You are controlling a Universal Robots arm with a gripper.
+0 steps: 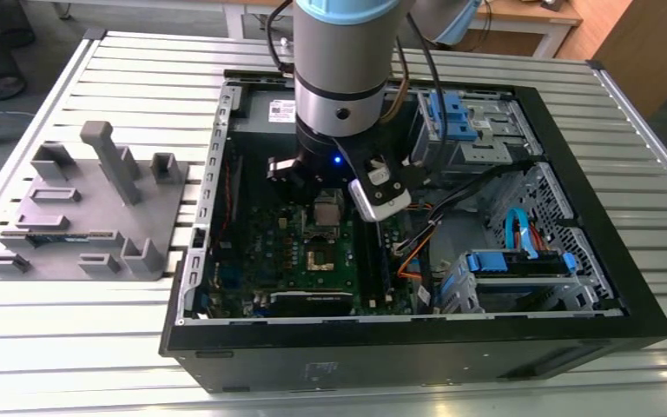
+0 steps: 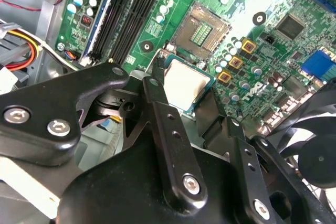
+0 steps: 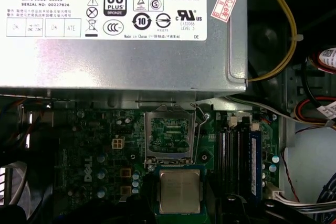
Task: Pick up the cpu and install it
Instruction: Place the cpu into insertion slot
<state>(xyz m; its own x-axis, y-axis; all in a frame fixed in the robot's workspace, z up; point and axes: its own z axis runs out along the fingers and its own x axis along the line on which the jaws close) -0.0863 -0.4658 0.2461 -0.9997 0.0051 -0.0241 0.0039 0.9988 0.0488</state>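
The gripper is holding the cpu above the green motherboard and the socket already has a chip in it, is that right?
Not quite. The socket is empty, its contact field bare, as the first wrist view shows. The gripper does hold the cpu above the green motherboard.

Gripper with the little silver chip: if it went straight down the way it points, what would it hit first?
Likely the green board, at or just beside the open socket. The gripper holds the cpu above it; depth is unclear, so I cannot tell which.
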